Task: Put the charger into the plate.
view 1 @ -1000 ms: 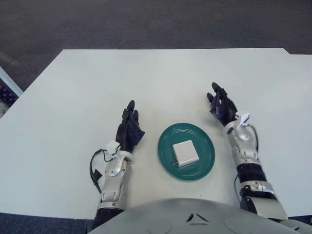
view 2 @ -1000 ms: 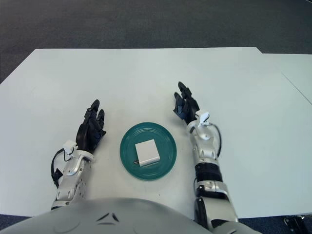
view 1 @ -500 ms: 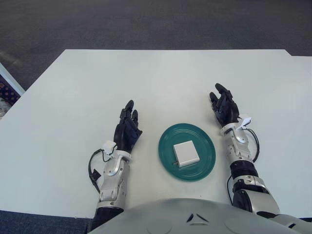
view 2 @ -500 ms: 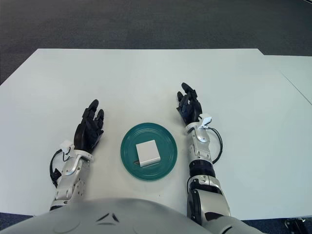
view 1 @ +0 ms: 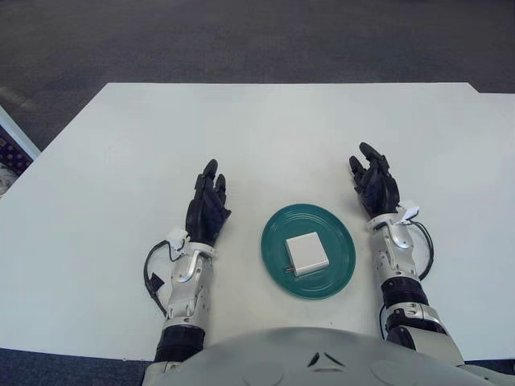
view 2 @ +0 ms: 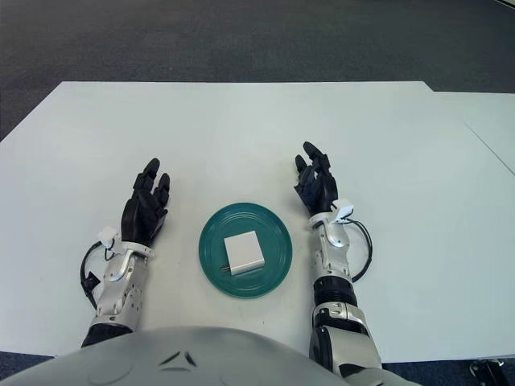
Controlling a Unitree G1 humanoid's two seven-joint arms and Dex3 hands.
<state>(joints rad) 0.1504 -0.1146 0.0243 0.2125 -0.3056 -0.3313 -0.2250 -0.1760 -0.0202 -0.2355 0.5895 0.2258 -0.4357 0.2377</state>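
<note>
A white square charger (view 1: 306, 253) lies flat inside the round green plate (view 1: 339, 246) near the table's front edge, its prongs pointing to the left. My left hand (view 1: 208, 210) is held above the table to the left of the plate, fingers spread and empty. My right hand (view 1: 374, 186) is just right of the plate, fingers spread and empty. Neither hand touches the plate or the charger.
The white table (view 1: 257, 137) stretches far beyond the plate, with dark carpet past its far edge. A second white table edge (view 2: 491, 121) shows at the right. My torso (view 1: 314, 358) fills the bottom of the view.
My right hand has drawn back toward my body and to the right, away from the plate. My left hand has shifted slightly left. The charger stays in the plate.
</note>
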